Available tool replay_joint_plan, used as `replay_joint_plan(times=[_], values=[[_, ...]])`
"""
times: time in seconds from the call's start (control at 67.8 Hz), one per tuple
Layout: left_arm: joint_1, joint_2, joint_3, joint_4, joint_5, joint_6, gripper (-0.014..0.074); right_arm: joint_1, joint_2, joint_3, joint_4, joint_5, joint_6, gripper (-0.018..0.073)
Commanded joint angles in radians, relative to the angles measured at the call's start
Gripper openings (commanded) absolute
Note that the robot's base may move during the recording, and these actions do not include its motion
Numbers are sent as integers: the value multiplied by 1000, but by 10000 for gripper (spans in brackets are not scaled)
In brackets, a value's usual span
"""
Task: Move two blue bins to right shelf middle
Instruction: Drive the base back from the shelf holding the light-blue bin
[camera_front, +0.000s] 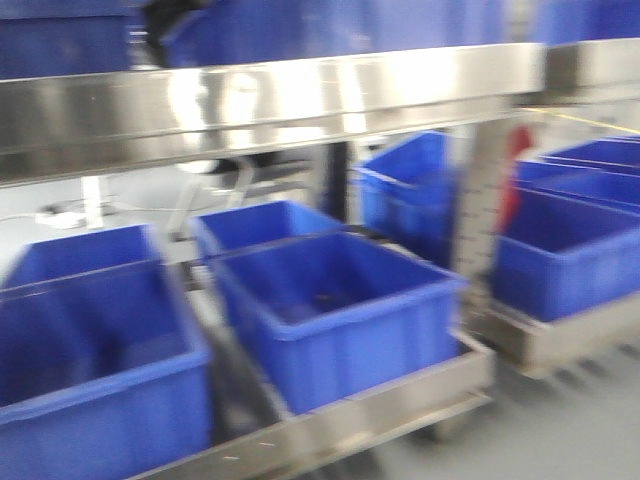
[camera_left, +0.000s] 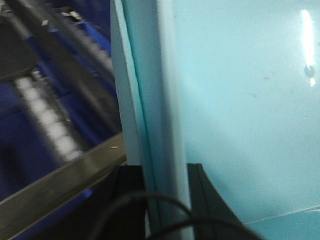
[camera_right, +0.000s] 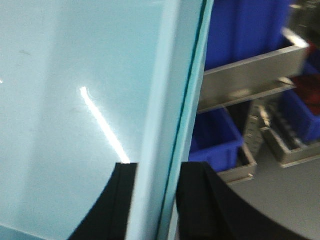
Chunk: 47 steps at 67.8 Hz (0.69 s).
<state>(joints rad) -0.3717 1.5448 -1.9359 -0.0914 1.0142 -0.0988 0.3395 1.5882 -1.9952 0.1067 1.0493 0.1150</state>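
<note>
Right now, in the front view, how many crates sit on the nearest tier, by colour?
Dark blue crates: 4, two in front, two behind
Pale blue bins: 0 there; seen only in the wrist views
Total: 4

Front view: two steel racks (camera_front: 300, 95), at least seven dark blue crates (camera_front: 335, 305). Wrist views: pale bin (camera_left: 240, 100) count unclear.

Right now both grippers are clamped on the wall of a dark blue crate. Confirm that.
The held thing is wrong. The left gripper and right gripper are clamped on the wall of a pale light-blue bin, as both wrist views show.
</note>
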Motion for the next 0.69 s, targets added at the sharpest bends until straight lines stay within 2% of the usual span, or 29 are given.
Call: replay_joint_plan(times=[0.0,0.679], values=[[-1,-22,-18,-38,-92,15,-111,-6,-16,-18,-6,-70,-11,-153],[-1,-22,-18,-38,-92,15,-111,-6,-16,-18,-6,-70,-11,-153]])
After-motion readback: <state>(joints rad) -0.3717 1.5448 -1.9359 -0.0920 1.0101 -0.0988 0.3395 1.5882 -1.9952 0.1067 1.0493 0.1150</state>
